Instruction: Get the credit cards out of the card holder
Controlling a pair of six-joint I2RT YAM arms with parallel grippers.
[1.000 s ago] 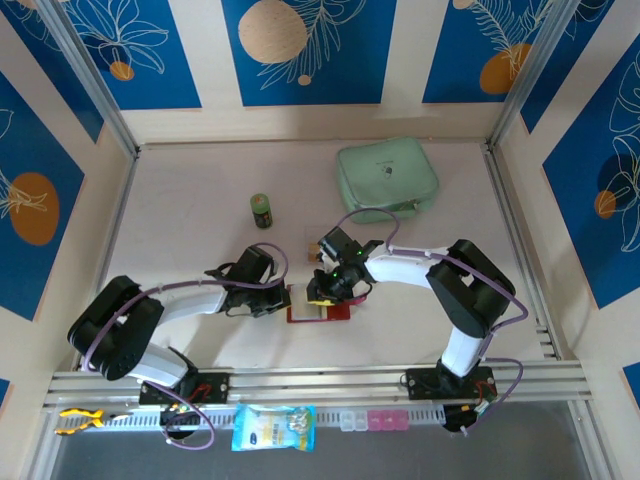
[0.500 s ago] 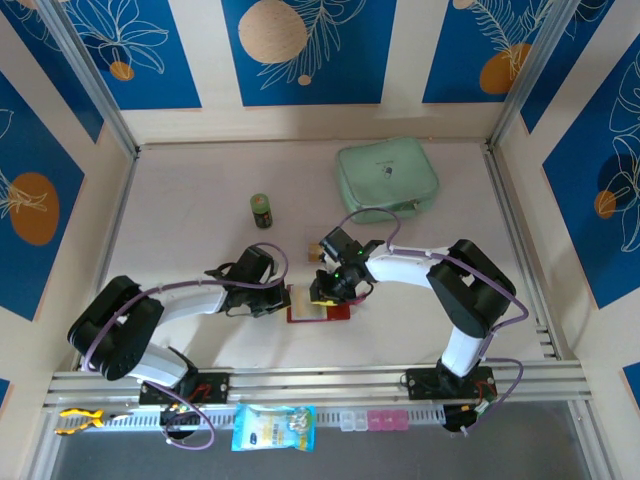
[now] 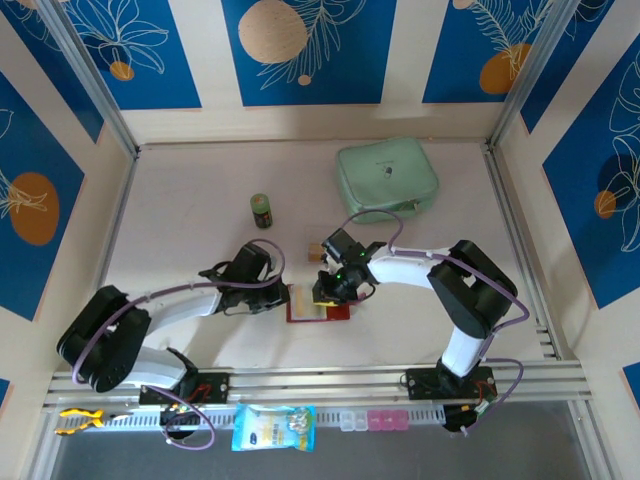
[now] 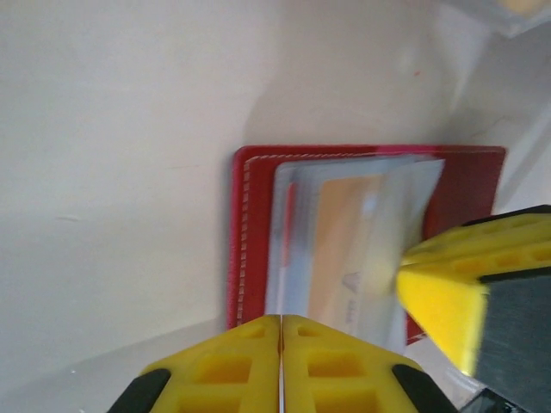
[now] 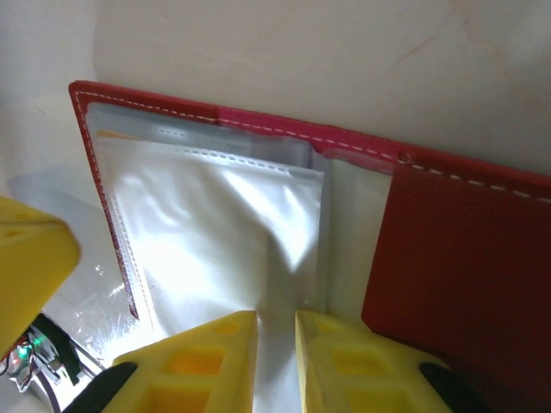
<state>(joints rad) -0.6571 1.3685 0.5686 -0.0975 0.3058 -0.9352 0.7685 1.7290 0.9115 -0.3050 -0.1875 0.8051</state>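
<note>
Top view, near rail [image 3: 320,380], from the left: one yellow-handled tool, one blue packet [image 3: 273,427], then a short row of small clear and pink boxes [image 3: 369,420], too small to count.

On the counter [image 3: 190,190], left to right:
- One green bottle [image 3: 261,211], upright, well behind the rest.
- One left end effector [image 3: 283,298], at the left edge of the holder.
- One red holder [image 3: 340,313], open and flat near the front.
- One small tan rectangle [image 3: 313,250] just behind it, too small to identify.
- One right end effector [image 3: 323,296], over the holder's middle.
- One mint-green pouch [image 3: 387,177] at the back right, well apart.

Left wrist view:
- Left end effector [image 4: 281,344] closed, pads meeting in a thin line with nothing seen between them, just short of the holder [image 4: 250,232].
- One orange card [image 4: 340,249] inside a clear sleeve.
- At right, one yellow finger [image 4: 443,275] of the right end effector, resting against the sleeves.

Right wrist view:
- Right end effector [image 5: 275,344] with only a narrow gap, and a clear sleeve [image 5: 224,232] running into it. Cannot tell whether gripped or merely touched.
- Holder [image 5: 456,258] open, with one orange sliver of card [image 5: 110,135] under the top sleeve.
</note>
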